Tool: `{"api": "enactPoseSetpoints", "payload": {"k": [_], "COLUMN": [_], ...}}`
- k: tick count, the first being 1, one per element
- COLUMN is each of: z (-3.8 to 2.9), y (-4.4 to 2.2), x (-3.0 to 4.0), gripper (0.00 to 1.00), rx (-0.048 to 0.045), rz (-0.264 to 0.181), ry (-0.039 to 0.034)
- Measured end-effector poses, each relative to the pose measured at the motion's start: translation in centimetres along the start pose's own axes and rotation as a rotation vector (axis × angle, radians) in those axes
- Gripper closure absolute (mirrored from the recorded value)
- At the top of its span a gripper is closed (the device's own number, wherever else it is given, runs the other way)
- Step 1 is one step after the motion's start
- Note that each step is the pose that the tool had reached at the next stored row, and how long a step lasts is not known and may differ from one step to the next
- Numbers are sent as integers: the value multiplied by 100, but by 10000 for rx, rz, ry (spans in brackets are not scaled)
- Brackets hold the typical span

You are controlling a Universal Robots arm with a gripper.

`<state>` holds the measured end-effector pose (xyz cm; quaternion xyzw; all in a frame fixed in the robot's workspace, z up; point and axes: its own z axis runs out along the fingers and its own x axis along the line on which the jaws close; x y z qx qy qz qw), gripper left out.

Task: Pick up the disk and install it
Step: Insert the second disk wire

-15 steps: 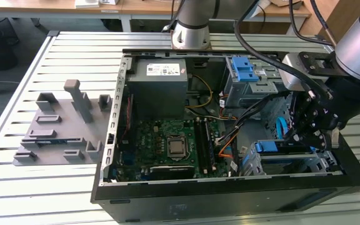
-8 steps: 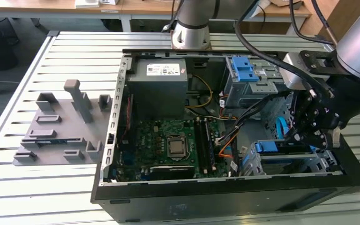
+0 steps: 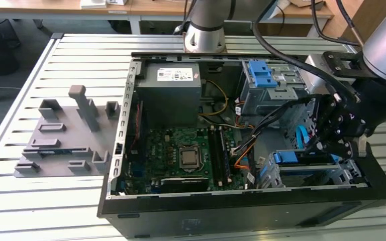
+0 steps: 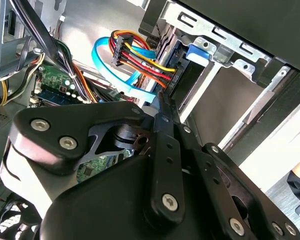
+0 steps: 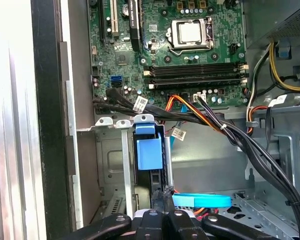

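I am seeing the gripper [image 3: 337, 143] reaching into the computer case [image 3: 179, 221], fingers [image 5: 162, 202] nearly closed, touching the disk [image 5: 149, 155] sitting in its bay at the case's four o'clock corner.

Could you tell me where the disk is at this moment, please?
The disk sits in the metal drive cage at the open computer case's front corner, on the exterior view's right, directly below the gripper and beside the motherboard.
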<state>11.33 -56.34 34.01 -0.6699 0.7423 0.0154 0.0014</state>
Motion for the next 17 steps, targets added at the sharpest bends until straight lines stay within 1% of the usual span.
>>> {"api": "enactPoseSetpoints", "payload": {"k": [9, 17], "z": [-81, -87], "y": [1, 2], "x": [-2, -2], "gripper": [89, 89], "rx": [-9, -10], "rz": [0, 0], "ry": [-1, -3]}}
